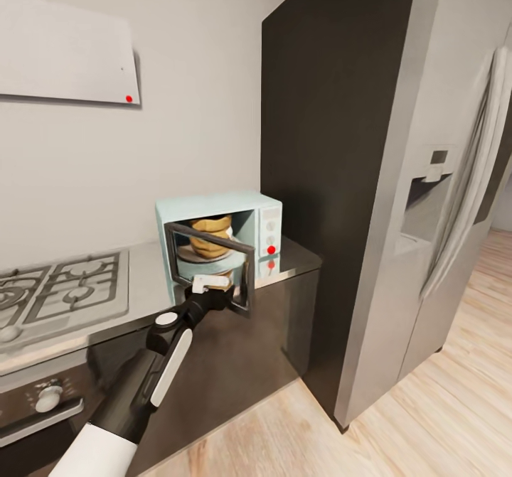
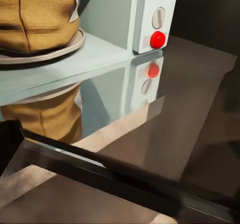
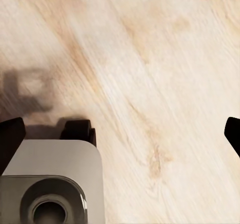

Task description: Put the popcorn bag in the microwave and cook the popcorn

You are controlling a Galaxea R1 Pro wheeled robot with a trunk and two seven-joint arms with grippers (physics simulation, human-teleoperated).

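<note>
Popcorn bag: the tan popcorn bag (image 1: pixel 209 236) sits inside the microwave, on a round plate (image 1: pixel 202 254). In the left wrist view the popcorn bag (image 2: pixel 35 16) rests on the plate's rim (image 2: pixel 60 49), and its picture shines back from the glossy top below.
Microwave: the pale blue microwave (image 1: pixel 213 205) stands on the table, near the table's right end, close to the wall. Its white knob panel (image 1: pixel 269 229) has a red light (image 1: pixel 271 249). In the left wrist view the red light (image 2: pixel 157 39) sits under two round knobs.
Door: the dark glass door (image 1: pixel 212 267) is open. It swings out toward the robot, hinged on the left side of the box. In the left wrist view the door's dark frame (image 2: pixel 100 171) runs across just in front of the camera.
Left pincer: the left pincer (image 1: pixel 211 285) is right at the door's lower edge. I cannot tell if it is released or clenched, and I cannot tell if it touches the door.
Right pincer: the right pincer (image 3: pixel 120 134) points down at the wood floor (image 3: pixel 150 59). Its two dark fingertips (image 3: pixel 10 139) stand well apart, so it is released and holds nothing. A grey part of the robot (image 3: pixel 50 184) is below it.
Table: the grey shiny table (image 1: pixel 146 281) carries the microwave and a gas stove (image 1: pixel 60 288) to the left.
Around: a tall fridge with a dark side and a grey front stands just right of the table.
</note>
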